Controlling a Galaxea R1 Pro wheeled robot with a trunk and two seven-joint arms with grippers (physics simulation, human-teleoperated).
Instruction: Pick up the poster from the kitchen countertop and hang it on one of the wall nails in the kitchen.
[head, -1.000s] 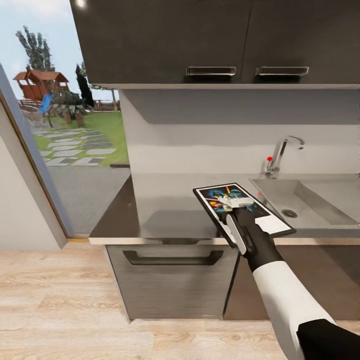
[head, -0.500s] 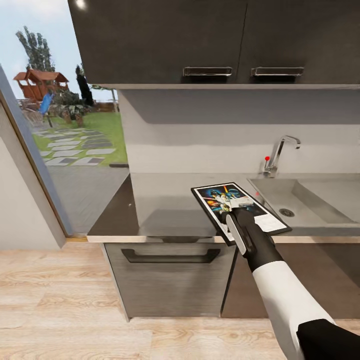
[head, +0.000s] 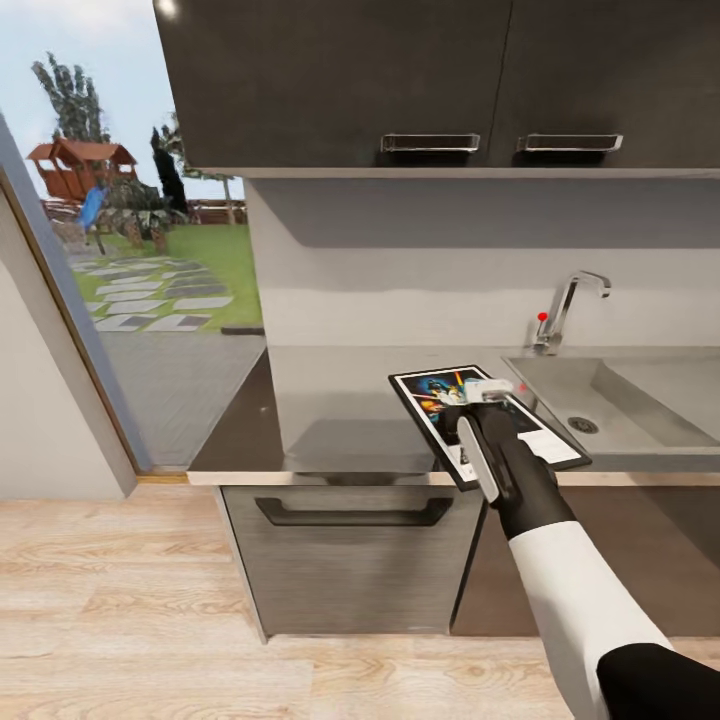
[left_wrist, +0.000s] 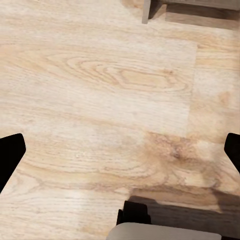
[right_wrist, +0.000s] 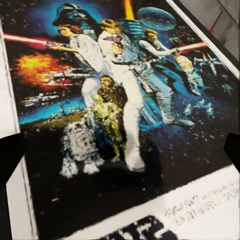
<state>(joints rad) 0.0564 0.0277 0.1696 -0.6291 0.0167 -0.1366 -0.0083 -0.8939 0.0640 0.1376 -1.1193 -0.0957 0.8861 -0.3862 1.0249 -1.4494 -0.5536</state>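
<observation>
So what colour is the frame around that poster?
Black, with a white border inside it; the poster frame shows best in the head view.

Bright, even daylight comes from the garden opening at the frame's left. A soft shadow lies under the wall cabinets (head: 400, 80), and pale sheen on the counter (head: 340, 410). The poster (right_wrist: 120, 110) looks blurred close up.

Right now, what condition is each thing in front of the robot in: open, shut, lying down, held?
Poster: lying flat on the countertop, near corner overhanging the front edge, not lifted.
Right gripper: open, over the poster's artwork.
Left gripper: open, pointing at the wooden floor.
Upper cabinets: doors shut.
Drawer under the countertop: shut.
Tap: no water running.
Sink: empty.
</observation>
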